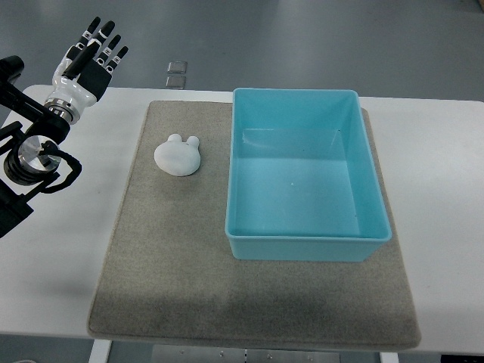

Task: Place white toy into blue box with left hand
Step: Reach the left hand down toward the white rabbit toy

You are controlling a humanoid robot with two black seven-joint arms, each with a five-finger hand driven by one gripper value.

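A white toy (178, 156) shaped like a rabbit's head lies on the grey mat (166, 249), just left of the blue box (306, 243). The box is a rectangular open tub with nothing inside. My left hand (92, 54) hangs at the upper left, beyond the table's far-left corner, well apart from the toy. Its black-tipped fingers are stretched out and hold nothing. My right arm does not show.
The mat covers most of the white table (439, 189). My left arm's joints and cables (30, 155) sit over the table's left edge. Two small square plates (175, 73) lie on the floor beyond the table.
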